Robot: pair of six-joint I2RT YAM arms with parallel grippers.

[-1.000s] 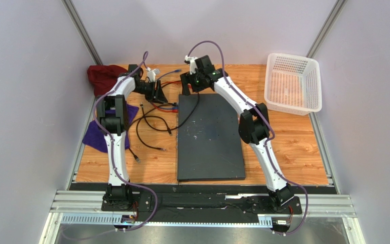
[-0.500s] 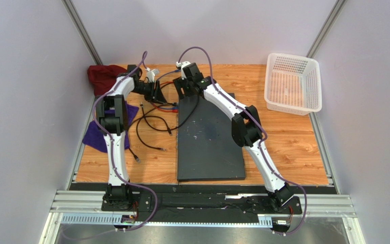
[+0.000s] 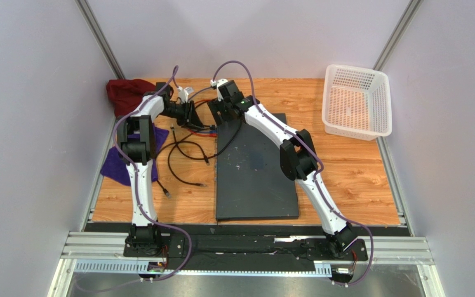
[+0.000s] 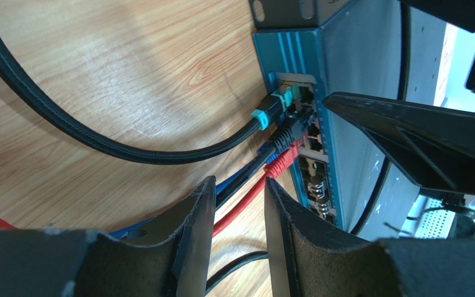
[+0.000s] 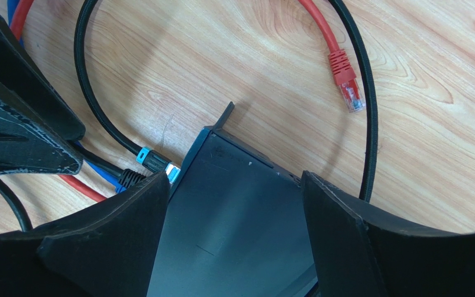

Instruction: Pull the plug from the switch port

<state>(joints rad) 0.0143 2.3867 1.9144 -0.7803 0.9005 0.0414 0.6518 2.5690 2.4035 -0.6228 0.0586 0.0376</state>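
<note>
The large, flat, dark grey metal switch lies mid-way across the wooden desk. Over its far left corner hangs the right claw, spread wide. The left claw, mostly closed, straddles a red cable whose red plug meets the port face.

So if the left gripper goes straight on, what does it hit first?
Most likely the red plug. The mostly closed left gripper straddles the red cable and points at the switch port face where it is plugged in. Depth is hard to judge.
</note>
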